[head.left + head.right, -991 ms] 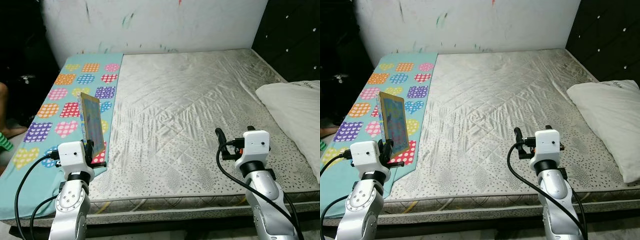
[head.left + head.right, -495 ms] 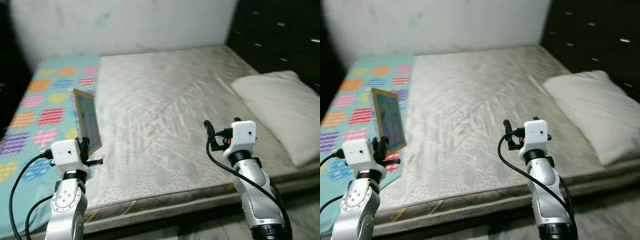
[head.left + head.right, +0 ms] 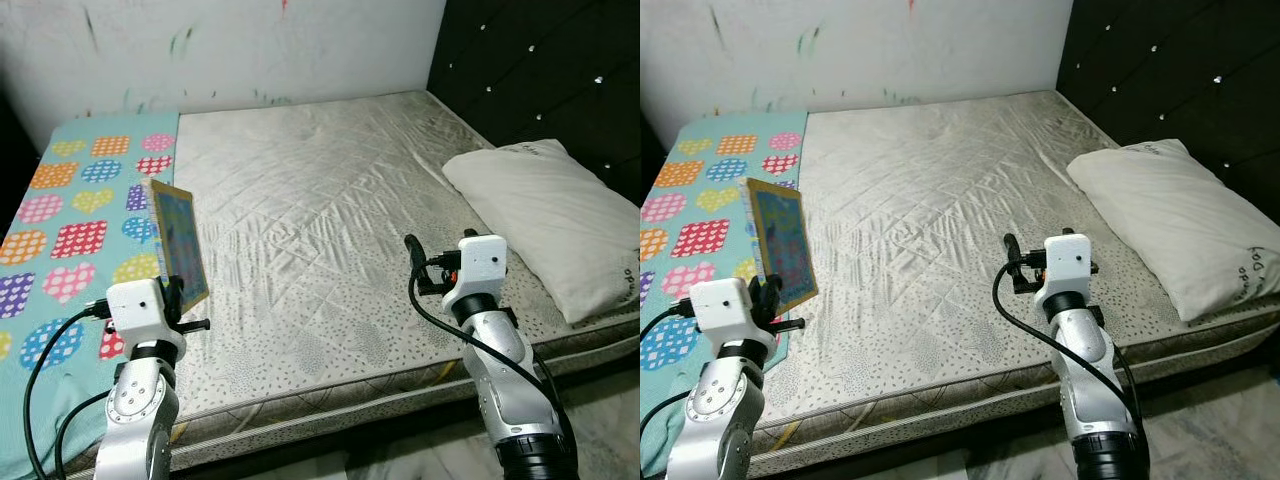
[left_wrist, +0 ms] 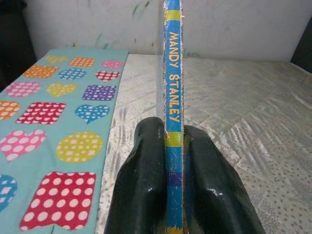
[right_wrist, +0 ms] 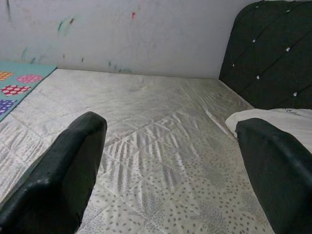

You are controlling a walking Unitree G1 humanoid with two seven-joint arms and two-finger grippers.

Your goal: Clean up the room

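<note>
Book (image 4: pixel 173 97) thin, upright | left pincer (image 4: pixel 174 161) clamps spine | mattress (image 3: pixel 330 200) quilted

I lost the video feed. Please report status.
Left gripper shut on book, upright above bed. Right gripper open, holding nothing. Pillow at right.

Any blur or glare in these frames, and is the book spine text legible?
Both eye views are sharp and evenly lit, no glare. Left wrist view: book spine reads "MANDY STANLEY", crisp; left end effector fingers slightly soft. Right wrist view: near fingers blurred, mattress clear.
</note>
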